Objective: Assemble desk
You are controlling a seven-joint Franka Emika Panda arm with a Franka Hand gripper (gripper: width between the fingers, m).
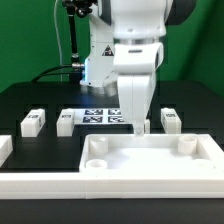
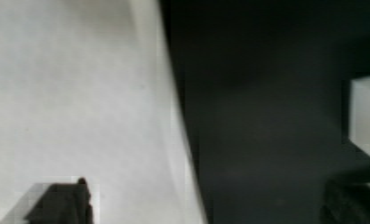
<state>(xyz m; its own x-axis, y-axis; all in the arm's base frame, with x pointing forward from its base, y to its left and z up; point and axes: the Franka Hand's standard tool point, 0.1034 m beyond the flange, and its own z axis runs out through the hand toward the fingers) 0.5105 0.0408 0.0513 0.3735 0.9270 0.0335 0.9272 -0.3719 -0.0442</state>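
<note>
- The gripper [image 1: 140, 124] hangs low over the far rim of the desk panel [image 1: 150, 160], its jaws spread wide with nothing between them.
- In the wrist view the dark fingers [image 2: 57, 203] sit far apart, over the blurred white panel edge and the black table [image 2: 271, 100].
- The panel lies flat at the front of the table, corner sockets up.
- Beyond it, a leg [image 1: 32, 122] and a second leg [image 1: 67, 122] lie on the exterior view's left, and a third leg [image 1: 170, 120] on its right.
- The marker board [image 1: 100, 115] lies between them.
</note>
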